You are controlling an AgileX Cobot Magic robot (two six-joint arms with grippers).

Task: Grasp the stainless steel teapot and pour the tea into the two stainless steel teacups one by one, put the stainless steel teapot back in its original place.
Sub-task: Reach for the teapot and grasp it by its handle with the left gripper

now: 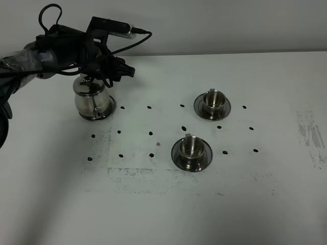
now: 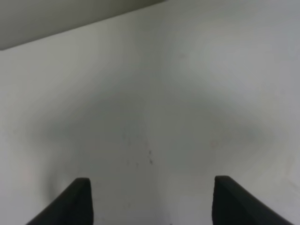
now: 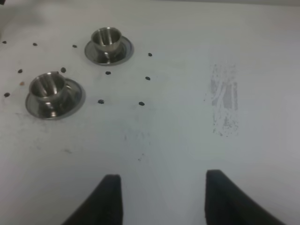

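At the left of the tabletop (image 1: 153,204), the stainless steel teapot (image 1: 93,99) rests on its saucer (image 1: 104,116) beneath the left claw (image 2: 150,187), parted and empty, seemingly poised to grasp. The right claw (image 3: 161,187) is likewise parted and empty. The teacups (image 1: 213,100) (image 1: 191,147) stand well apart.

Exterior high view: dim, flat, diffuse light. The matte white tabletop (image 1: 255,204) reads grey and darkens toward the near left corner. Soft highlights show on the shiny squat steel teapot (image 1: 93,99), the near small flared steel cup (image 1: 190,147) and the far small flared steel cup (image 1: 212,99); no hard shadows.

Left wrist view: hazy and low in contrast, with broad faint shadows; the black-fingered left gripper (image 2: 152,180) is blurred.

Right wrist view: sharper; the black-fingered right gripper (image 3: 162,176) is soft-edged.
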